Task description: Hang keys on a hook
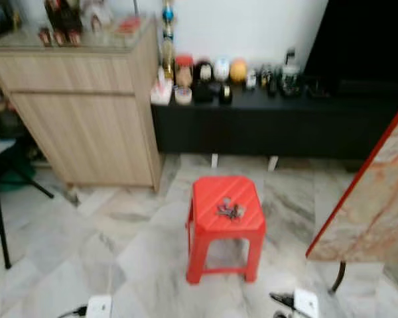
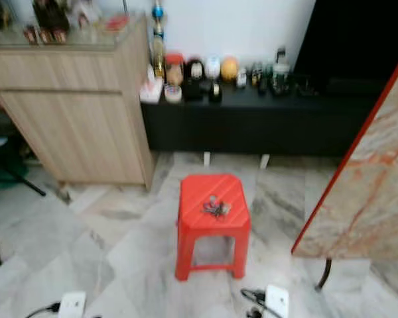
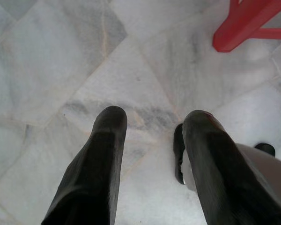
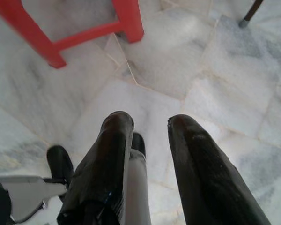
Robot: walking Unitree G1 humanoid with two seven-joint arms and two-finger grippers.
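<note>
The keys (image 1: 230, 211) lie bunched on the red stool (image 1: 209, 218), orientation unclear, well beyond both grippers' parted, empty fingers (image 3: 105, 140) (image 4: 187, 140).

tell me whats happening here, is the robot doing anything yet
Nothing is being handled yet. A bunch of keys lies on top of a red plastic stool on the marble floor, in front of the robot. The left gripper and right gripper hang low over the floor near the stool's legs, fingers apart and holding nothing. Behind the stool are a wooden cabinet and a low black console with small items on it.
</note>
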